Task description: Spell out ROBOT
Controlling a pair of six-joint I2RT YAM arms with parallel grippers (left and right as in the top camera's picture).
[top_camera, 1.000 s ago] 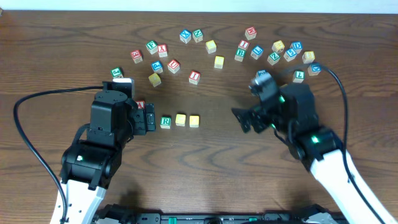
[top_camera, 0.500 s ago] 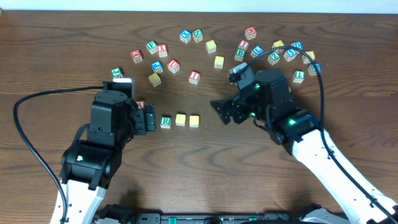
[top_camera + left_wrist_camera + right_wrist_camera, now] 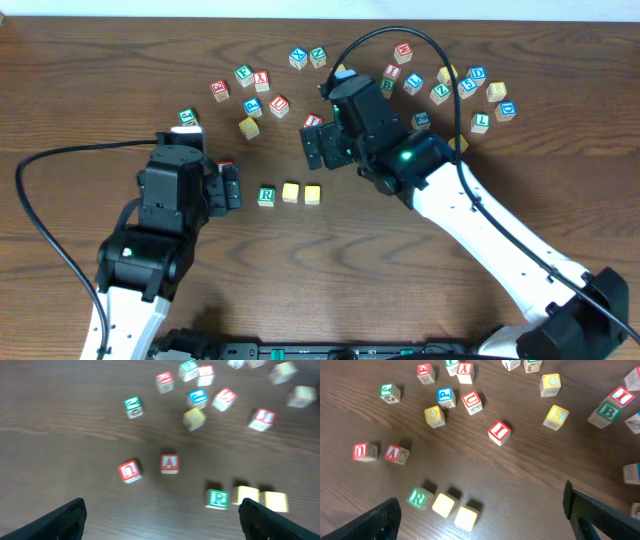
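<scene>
The green R cube (image 3: 266, 196) lay on the table (image 3: 400, 300) as the head of a started row; two yellow cubes carried on the line, the first (image 3: 290, 192) just beside R and the second (image 3: 312, 193) just beyond that; both showed plain faces upward, so what letters they bore could not be told; the tight spacing suited a word read outward from R. The left claw (image 3: 232, 188) stood spread and empty on R's other side, near it but apart, probably parked clear of the row. The right claw (image 3: 314, 150) hung spread wide and held nothing; it was past R on the side away from the robot, toward the loose scatter, close to the red I cube (image 3: 499, 431); judging by that reach, it was out to fetch a further letter. The green B cube (image 3: 607, 411) sat well apart from R among the scattered cubes, not yet placed.
</scene>
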